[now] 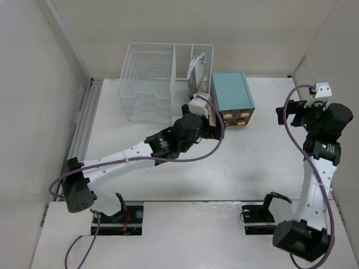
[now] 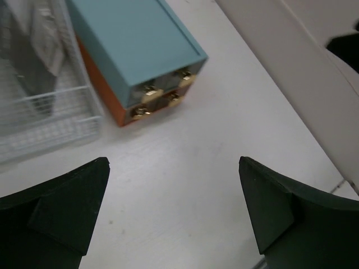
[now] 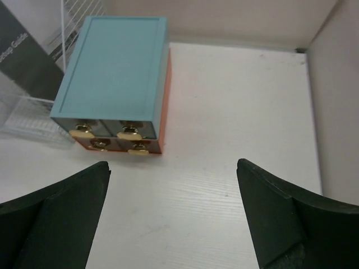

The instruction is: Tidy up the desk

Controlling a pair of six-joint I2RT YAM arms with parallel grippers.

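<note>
Pale panels are walling in the white desk (image 1: 263,162), which is stretching out beneath both arms. At its far side a wire basket (image 1: 151,84) and a teal-topped drawer box (image 1: 231,98) are sitting just beside each other, the box's long axis running toward the back wall and its drawer fronts facing the arms. The left claw (image 2: 173,168) is hovering wide open and empty just before those drawers, much nearer than the right claw (image 3: 173,168), which is also gaping open and holding nothing

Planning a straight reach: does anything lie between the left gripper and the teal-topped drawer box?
Nothing visible. Only bare matte white desk lies between the open left gripper and the teal-topped orange drawer box; the white wire basket stands beside the box, off that line.
</note>
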